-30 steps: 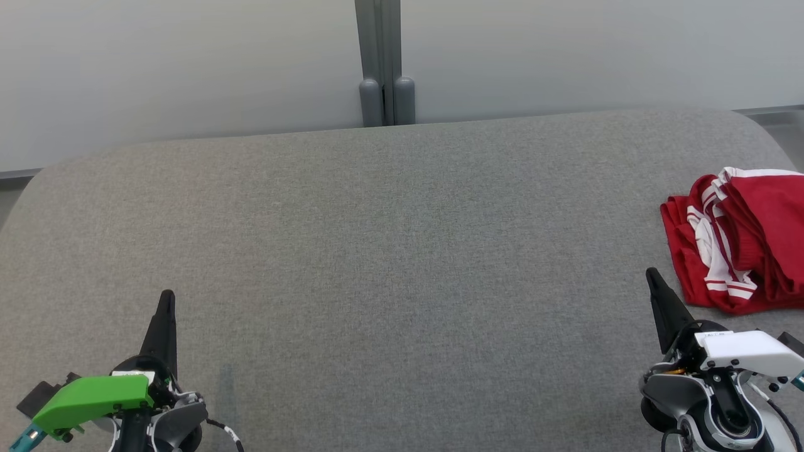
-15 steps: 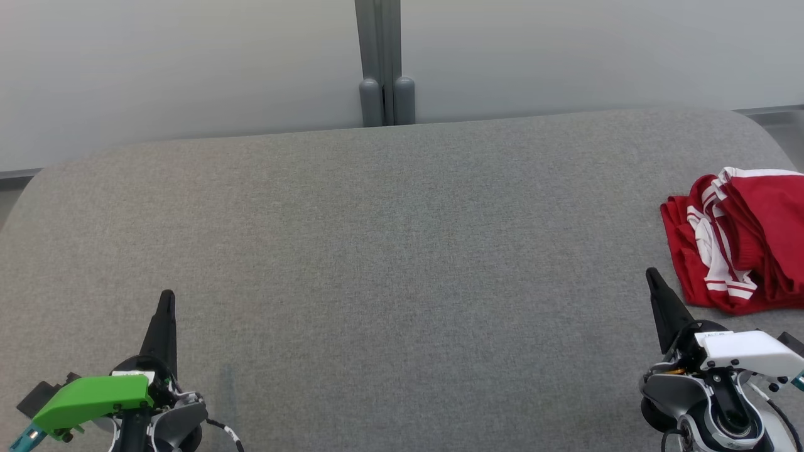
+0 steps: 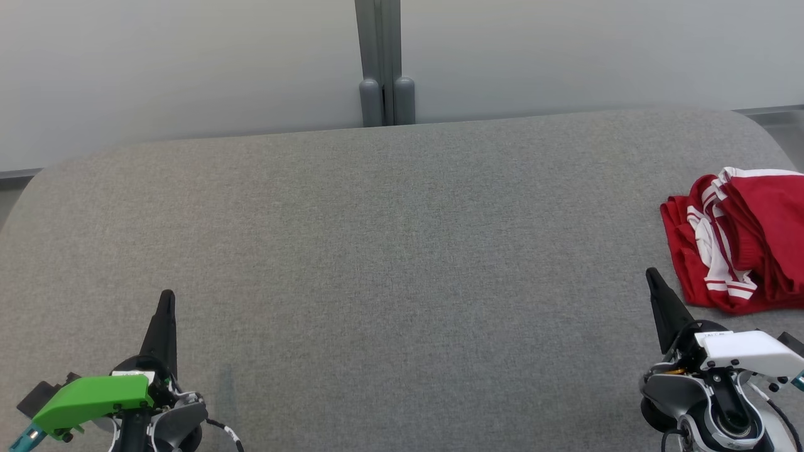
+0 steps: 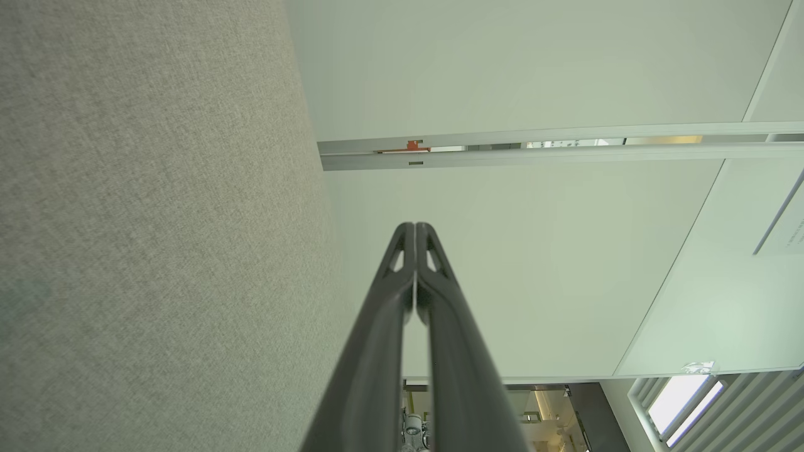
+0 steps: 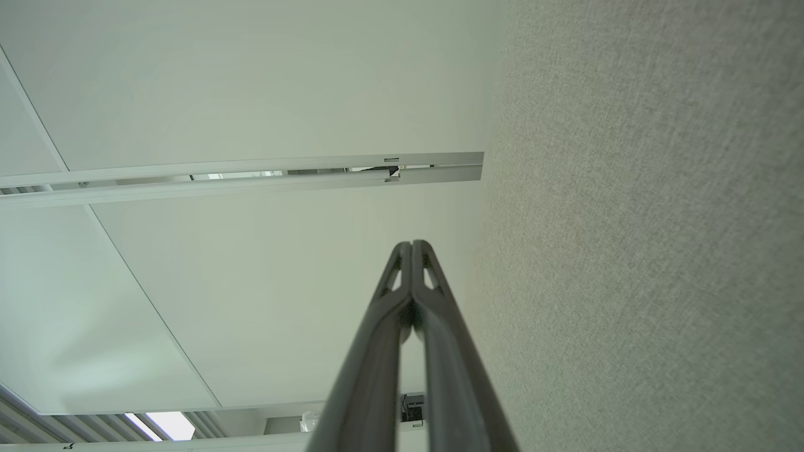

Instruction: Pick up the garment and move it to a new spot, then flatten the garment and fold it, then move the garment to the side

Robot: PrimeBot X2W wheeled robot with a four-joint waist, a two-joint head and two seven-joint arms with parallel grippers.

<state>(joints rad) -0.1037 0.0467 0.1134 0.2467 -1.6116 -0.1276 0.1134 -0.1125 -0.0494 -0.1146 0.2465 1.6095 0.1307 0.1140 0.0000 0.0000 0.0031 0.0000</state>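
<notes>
A red garment with white stripes (image 3: 741, 242) lies folded at the far right edge of the grey fabric table (image 3: 389, 251), partly cut off by the frame. My right gripper (image 3: 653, 276) rests at the lower right, just left of and nearer than the garment, apart from it. My left gripper (image 3: 166, 296) sits at the lower left, far from the garment. In the left wrist view my left gripper (image 4: 414, 227) has its tips pressed together on nothing. The right wrist view shows my right gripper (image 5: 411, 245) shut the same way, empty.
A pale wall with a grey vertical post (image 3: 383, 63) runs behind the table's far edge. The table's rounded corners (image 3: 38, 182) fall away at left and right. Both wrist views look along the grey cloth toward pale wall panels.
</notes>
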